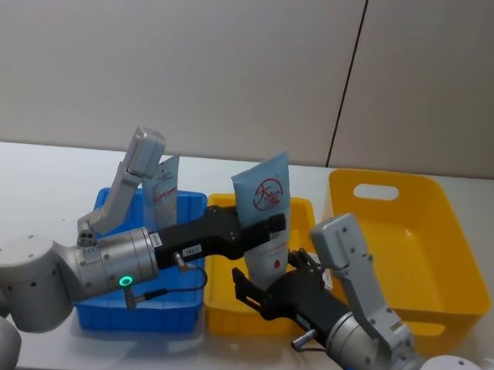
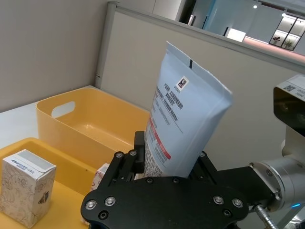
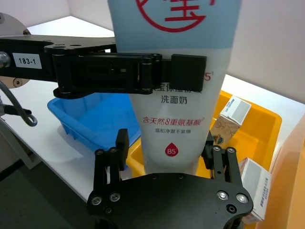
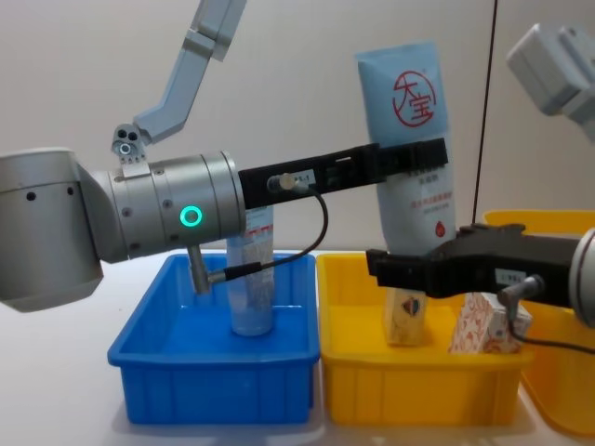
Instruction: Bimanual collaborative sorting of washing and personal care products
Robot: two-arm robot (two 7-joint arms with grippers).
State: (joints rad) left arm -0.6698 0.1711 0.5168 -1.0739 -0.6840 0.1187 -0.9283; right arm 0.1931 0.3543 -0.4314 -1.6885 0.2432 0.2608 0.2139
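Tube [image 1: 261,194] of glossy pale-blue plastic, crimped flat at its top and printed with a red ring mark, stands upright above the small yellow tray [image 1: 222,318], pinched across its middle by the flat black fingers of the left gripper [image 1: 265,230]. Just over that tray's rim, the right gripper [image 3: 166,143] has its fingers [image 3: 122,143] spread to either side of the tube's lower end, with a gap showing on one side. Inside the tray stand a boxy cream carton [image 4: 404,321] and a white carton [image 4: 476,325] with red-orange print; left of it, a second tube [image 4: 251,279] stands in the smooth blue tray [image 4: 214,390].
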